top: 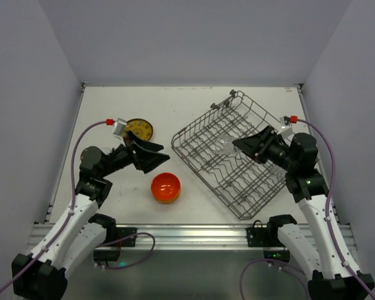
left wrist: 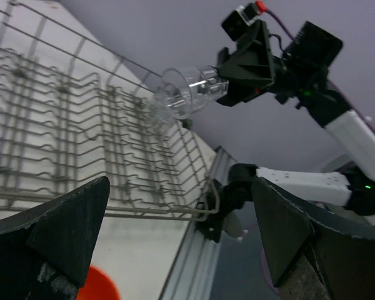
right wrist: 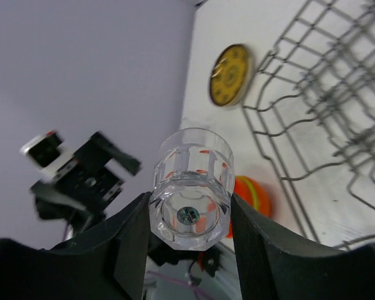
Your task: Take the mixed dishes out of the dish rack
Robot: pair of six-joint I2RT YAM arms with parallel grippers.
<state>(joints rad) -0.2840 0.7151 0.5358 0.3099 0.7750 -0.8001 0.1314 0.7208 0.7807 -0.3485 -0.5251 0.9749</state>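
Note:
The grey wire dish rack [top: 237,165] lies at an angle on the right of the table. My right gripper [top: 239,145] is shut on a small clear glass [top: 225,147] and holds it on its side above the rack's middle. The right wrist view shows the glass [right wrist: 190,187] clamped by its base between both fingers [right wrist: 128,250]. The left wrist view shows the same glass [left wrist: 187,92] in the air over the rack [left wrist: 81,144]. My left gripper [top: 159,161] is open and empty, left of the rack and above the stacked bowls [top: 165,186].
The stack has an orange bowl on top with a yellow-green rim showing below [right wrist: 253,195]. A yellow-brown patterned plate [top: 139,130] lies flat at the back left, behind my left gripper. The metal rail [top: 187,234] runs along the near table edge.

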